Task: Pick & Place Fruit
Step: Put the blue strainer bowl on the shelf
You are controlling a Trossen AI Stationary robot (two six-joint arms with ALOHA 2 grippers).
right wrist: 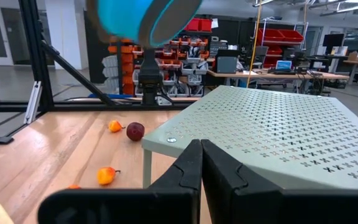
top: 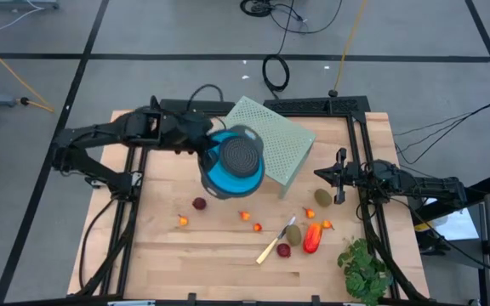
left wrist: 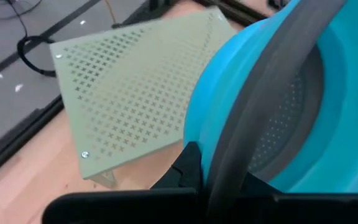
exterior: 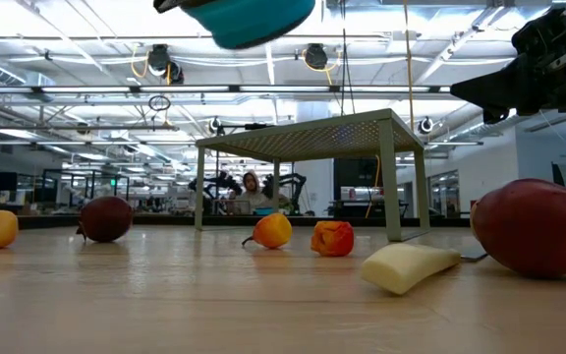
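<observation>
My left gripper [top: 208, 147] is shut on a blue bowl [top: 233, 163] with a grey perforated bottom. It holds the bowl high over the table's middle, just in front of the pale green perforated stand [top: 272, 138]. The fruit lies on the wood below. There are dark red balls [top: 199, 203] [top: 284, 250], brownish-green ovals [top: 322, 197] [top: 293, 232], a red-orange piece [top: 313, 238] and tiny orange ones [top: 182, 220] [top: 245, 215]. My right gripper [top: 340, 178] waits shut at the table's right side, level, touching nothing. My left gripper holds the bowl by its grey rim [left wrist: 247, 134], on the side toward the table's left. One dark finger [left wrist: 188, 167] lies against the blue outer wall, and the bowl hides the other. The fingers slant down from the left. The bowl hangs tilted, clear of table and stand.
A pale-handled knife [top: 272, 245] lies among the fruit near the front. A leafy green bunch [top: 364, 268] sits at the front right corner. The stand rests on thin legs [exterior: 394, 187] at the far middle. Black frame rails [top: 366, 212] run along both table sides.
</observation>
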